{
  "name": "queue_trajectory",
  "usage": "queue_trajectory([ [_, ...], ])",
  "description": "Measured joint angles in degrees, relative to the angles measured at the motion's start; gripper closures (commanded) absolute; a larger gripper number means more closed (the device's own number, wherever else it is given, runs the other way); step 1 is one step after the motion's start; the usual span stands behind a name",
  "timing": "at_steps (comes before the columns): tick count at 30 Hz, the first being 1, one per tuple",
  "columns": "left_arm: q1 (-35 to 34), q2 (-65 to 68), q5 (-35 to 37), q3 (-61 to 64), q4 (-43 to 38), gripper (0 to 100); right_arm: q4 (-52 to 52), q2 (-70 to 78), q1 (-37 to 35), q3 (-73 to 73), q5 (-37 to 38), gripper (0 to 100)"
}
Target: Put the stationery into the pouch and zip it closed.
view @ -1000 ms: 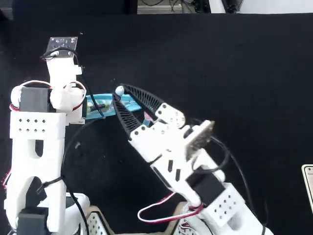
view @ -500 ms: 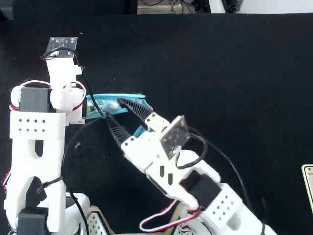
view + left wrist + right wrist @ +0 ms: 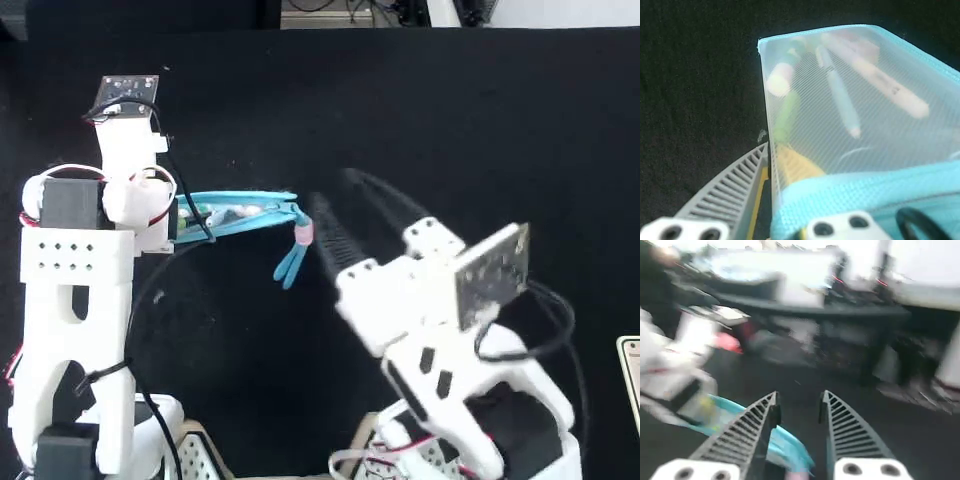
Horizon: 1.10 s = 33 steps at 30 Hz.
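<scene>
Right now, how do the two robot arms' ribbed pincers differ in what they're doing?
The left arm's grey ribbed gripper is shut on one end of the translucent turquoise-edged pouch; the right arm's grey ribbed gripper is open and holds nothing. The left one touches the pouch; the right one hangs apart from it, beside its zip-pull end. Both have the same slatted, tapering fingers.

Pouch [image 3: 240, 212] access. 9 o'clock end blocked: it is clamped in the left jaws, with the left arm [image 3: 75, 270] standing over it. 3 o'clock: right jaws, parted, close by the pull tab [image 3: 292, 262] end. 12 o'clock: bare bench [image 3: 420, 110], open approach. 6 o'clock: bench gap between the left arm and right arm [image 3: 450, 330]; the tab hangs into it.
</scene>
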Motion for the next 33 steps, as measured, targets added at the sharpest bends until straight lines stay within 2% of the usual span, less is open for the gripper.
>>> queue_trajectory([
  [4, 0.0, 0.0, 0.0, 0.0, 0.0, 97, 2.73, 0.0, 7.65, 4.22, 0.0, 87.4],
  [7, 0.0, 0.0, 0.0, 0.0, 0.0, 97, 2.9, 0.53, 8.44, 11.43, 0.0, 85.1],
  [11, 0.0, 0.0, 0.0, 0.0, 0.0, 97, 2.9, 0.79, 8.26, 18.99, 0.0, 75.4],
  [14, 0.0, 0.0, 0.0, 0.0, 0.0, 97, 2.9, 0.79, 8.26, 22.86, 0.0, 74.4],
  [16, 0.0, 0.0, 0.0, 0.0, 0.0, 97, 2.81, 0.79, 7.03, 25.41, 0.0, 74.4],
  [23, 0.0, 0.0, 0.0, 0.0, 0.0, 97, -4.4, 0.79, -4.13, 33.76, 0.0, 74.1],
  [30, 0.0, 0.0, -1.67, 0.0, 0.0, 97, -16.53, 0.88, -5.19, 38.24, 0.26, 74.4],
  [33, 0.0, 0.0, -2.29, 0.0, 0.0, 97, -21.71, 0.88, -5.19, 38.24, 4.84, 74.7],
])
